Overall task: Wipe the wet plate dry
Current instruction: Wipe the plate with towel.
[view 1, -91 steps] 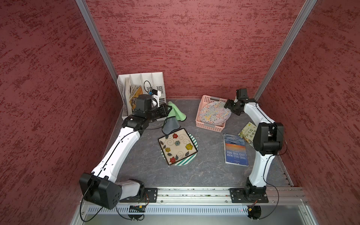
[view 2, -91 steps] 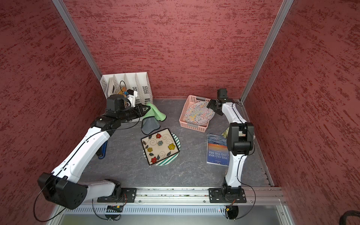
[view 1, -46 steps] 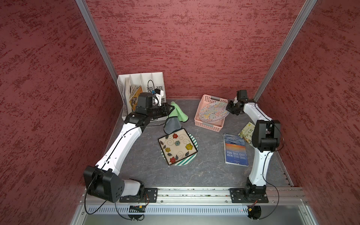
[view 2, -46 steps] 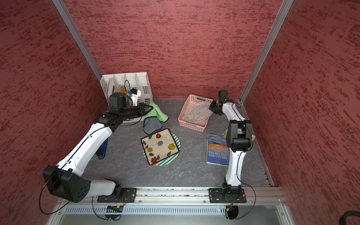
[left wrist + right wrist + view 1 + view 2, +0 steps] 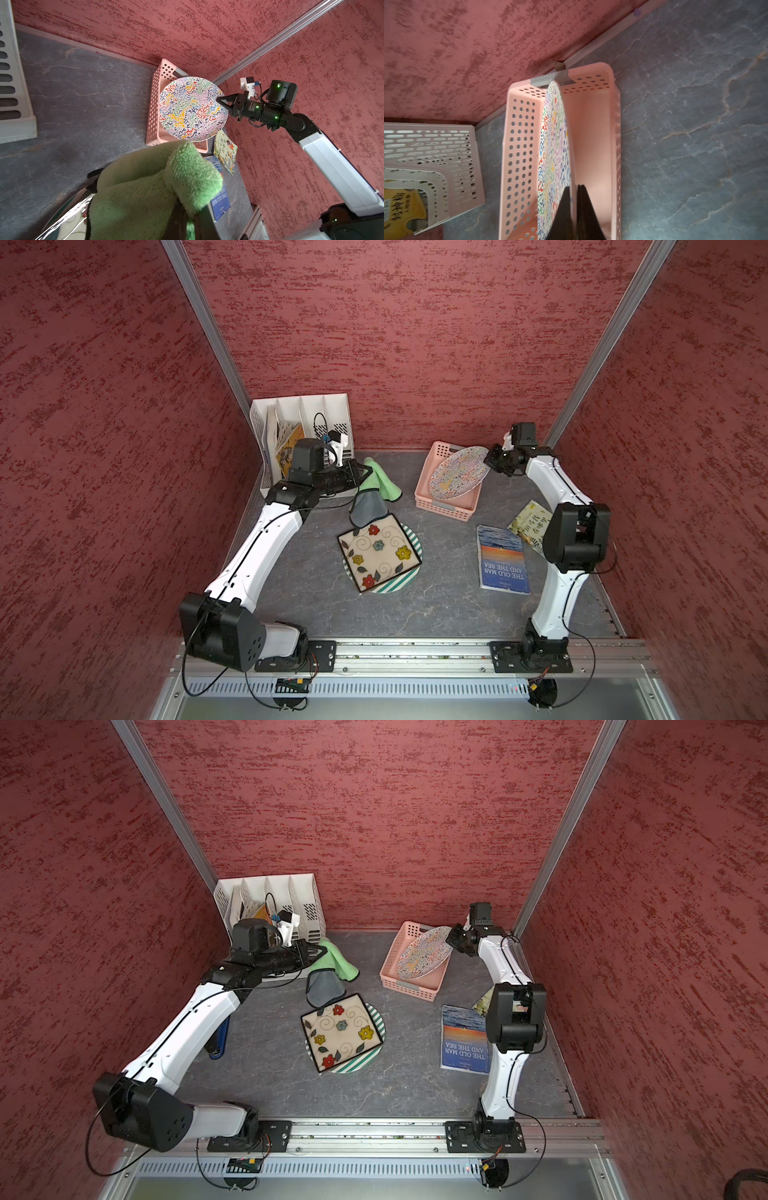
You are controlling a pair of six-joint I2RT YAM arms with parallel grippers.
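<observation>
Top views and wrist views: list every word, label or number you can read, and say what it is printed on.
"THE OLD MAN AND THE SEA": cover of the blue book, upside down in both top views.
Pale booklet next to it: characters too blurred to read.
Yellow book in the white file rack: characters too blurred to read.

File rack (image 5: 307, 423) back left, basket (image 5: 446, 509) to its right — a plate (image 5: 457, 472) tilted inside; in front, square dish (image 5: 376, 556) atop round dish (image 5: 395, 585), book (image 5: 500, 562) to their right
</observation>
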